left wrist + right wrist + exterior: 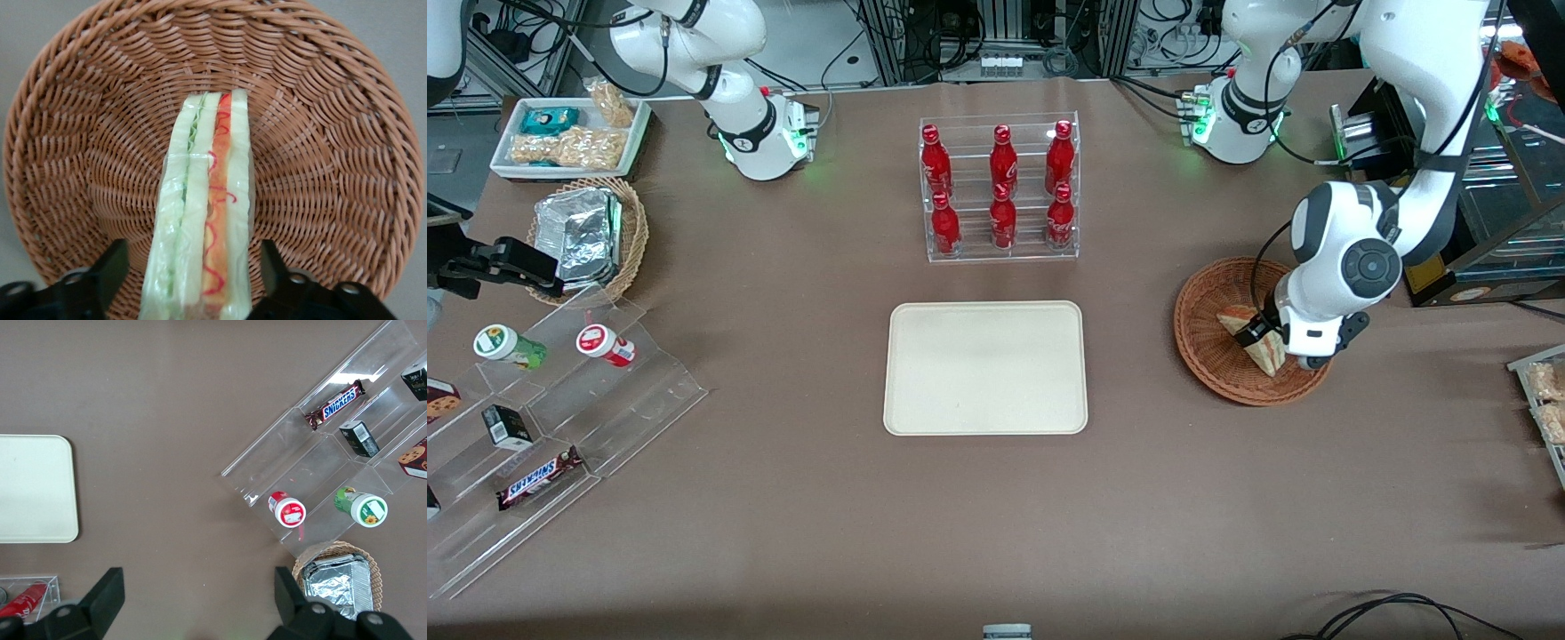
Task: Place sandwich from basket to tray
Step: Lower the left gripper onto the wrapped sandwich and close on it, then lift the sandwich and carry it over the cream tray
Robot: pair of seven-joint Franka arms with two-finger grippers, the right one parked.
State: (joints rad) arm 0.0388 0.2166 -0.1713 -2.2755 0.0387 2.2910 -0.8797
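Note:
The sandwich [203, 213] is a clear-wrapped wedge of white bread with green and red-orange layers. It stands on edge in the round reddish-brown wicker basket [1199, 342], which sits at the working arm's end of the table. My left gripper [1263, 336] is above the basket and open. Its two black fingers [112, 272] line up with either side of the sandwich, with a small gap showing on each side. The cream rectangular tray [985, 367] lies flat at mid-table beside the basket, with nothing on it. The wrist hides part of the sandwich [1234, 319] in the front view.
A clear rack of red bottles [1000, 188] stands farther from the front camera than the tray. Toward the parked arm's end are a clear stepped stand with snacks [560, 400], a tan basket with a foil packet [587, 236] and a white tray of snack packets [569, 138].

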